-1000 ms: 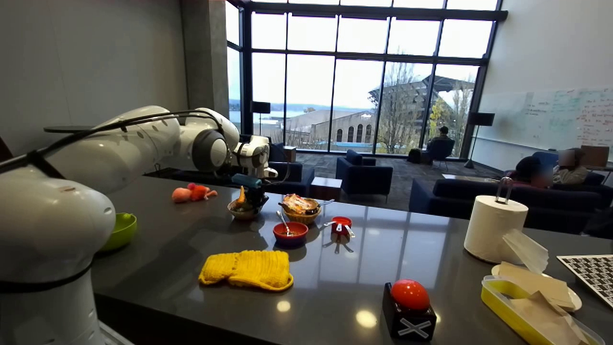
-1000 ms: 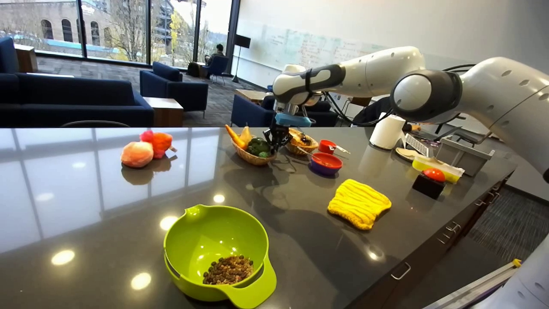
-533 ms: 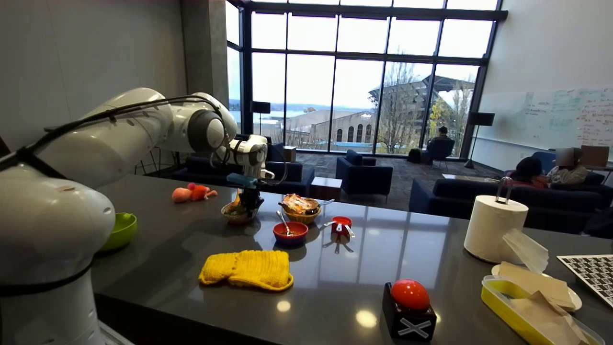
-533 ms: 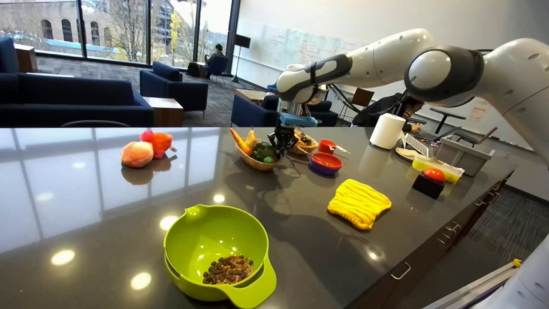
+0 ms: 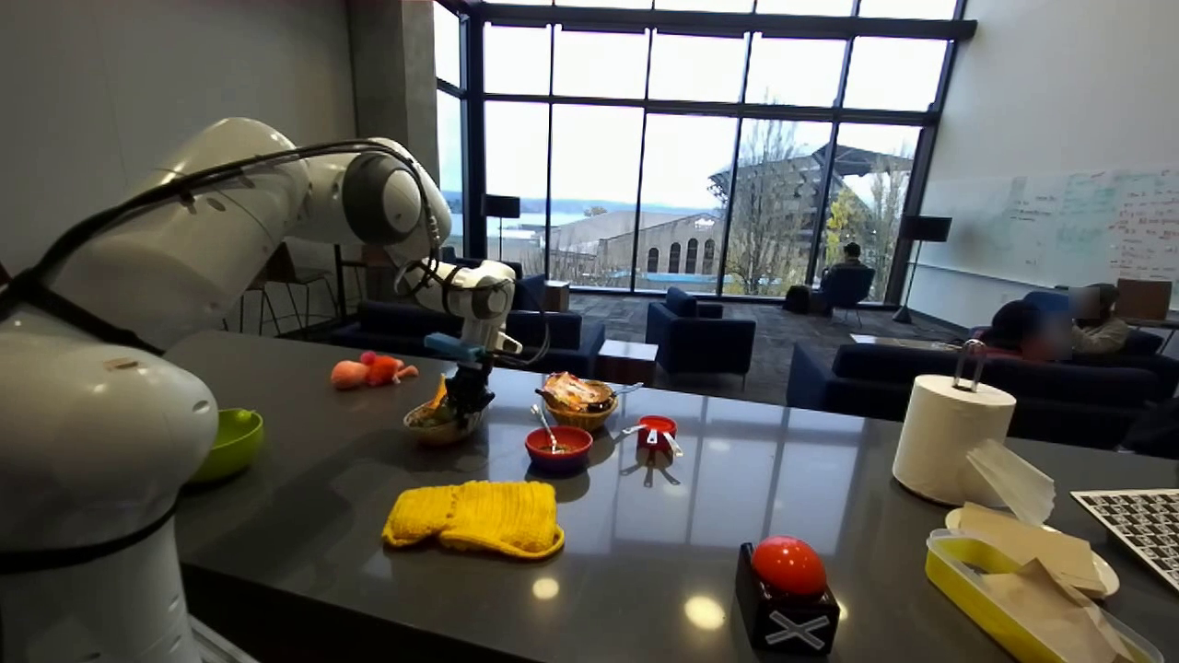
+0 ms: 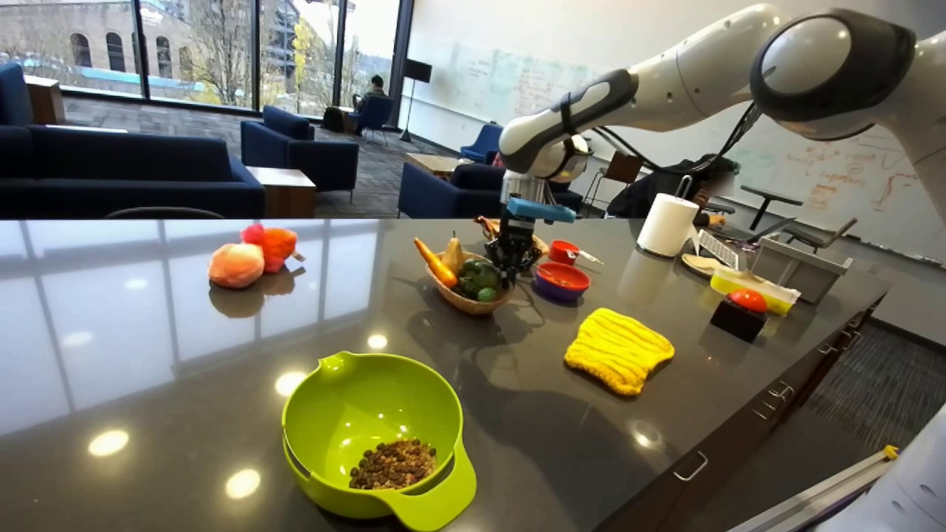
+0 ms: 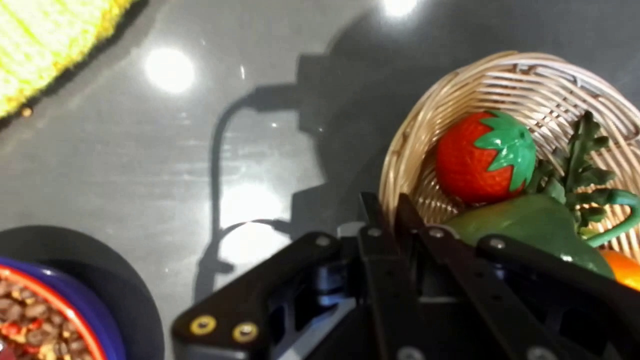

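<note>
Tool [image 7: 388, 199] closed down on the rim of the wicker basket [image 7: 515, 85], wicker pinched tight, on the side facing the purple bowl [image 6: 556, 291]. Basket near that bowl, apart from it; unclear if touching the table [image 5: 626, 562]. Inside basket: red fruit [image 7: 467, 160], green pepper [image 7: 535, 225], carrot [image 6: 436, 264], pear [image 6: 453, 257]. Red cup [image 6: 563, 254] beside bowl, yellow cloth [image 6: 619, 351] near it

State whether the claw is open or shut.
Shut on the wicker basket's rim: the wrist view shows it pinched between the close-set fingertips of the claw.
</note>
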Tool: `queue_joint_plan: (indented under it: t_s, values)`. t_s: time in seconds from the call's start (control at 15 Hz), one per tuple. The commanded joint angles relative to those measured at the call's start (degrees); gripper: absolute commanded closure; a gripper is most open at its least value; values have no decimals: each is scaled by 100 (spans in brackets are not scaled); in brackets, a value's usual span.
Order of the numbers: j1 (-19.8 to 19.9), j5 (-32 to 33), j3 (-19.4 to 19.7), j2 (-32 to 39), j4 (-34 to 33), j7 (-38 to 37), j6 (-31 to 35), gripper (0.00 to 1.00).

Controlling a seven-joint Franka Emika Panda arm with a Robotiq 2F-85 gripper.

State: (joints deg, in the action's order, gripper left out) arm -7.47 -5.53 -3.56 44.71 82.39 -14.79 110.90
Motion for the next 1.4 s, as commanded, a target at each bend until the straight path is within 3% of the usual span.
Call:
queue_joint_plan:
  t_s: [0.0,0.6,1.07,1.33]
  values:
    - [177,-266,-40,-912,1386,253,92,98]
    - [228,-575,-218,-1737,2954,1131,-109,98]
    - [169,-672,-484,-2103,3563,1697,-506,98]
    - [131,-839,-581,-2186,3627,1662,-667,98]
